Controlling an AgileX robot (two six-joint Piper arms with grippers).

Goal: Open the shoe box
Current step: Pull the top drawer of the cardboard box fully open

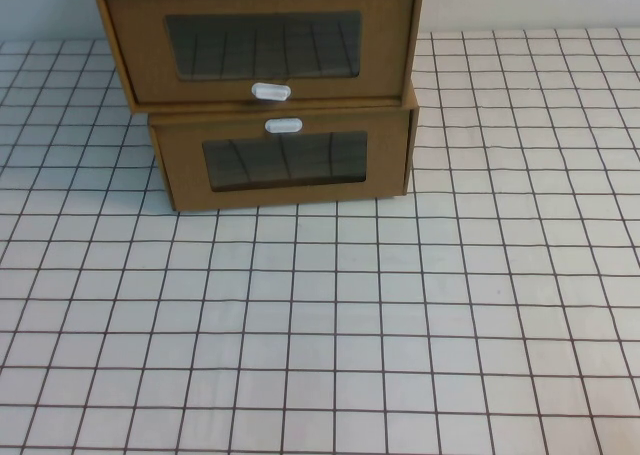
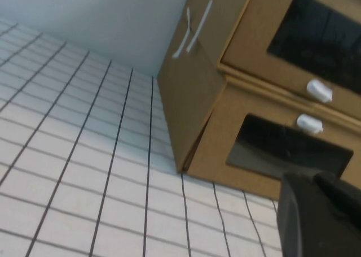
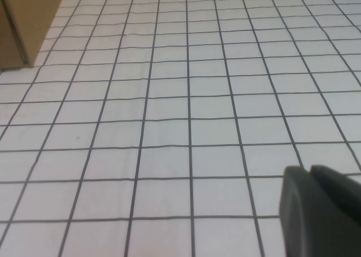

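Right gripper (image 3: pixel 309 181) closed and empty over the gridded table (image 1: pixel 430 315), left gripper (image 2: pixel 313 183) closed, empty, away from two stacked shoe boxes (image 1: pixel 185 175) at the table's far edge, left of centre, both fronts shut, white knobs (image 1: pixel 271 91)

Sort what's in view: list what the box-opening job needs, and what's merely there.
Job: top shoe box, top handle; bottom shoe box, bottom handle; left gripper, away from the boxes; right gripper, shut, above the tablecloth.
Merely there: tablecloth; wall.
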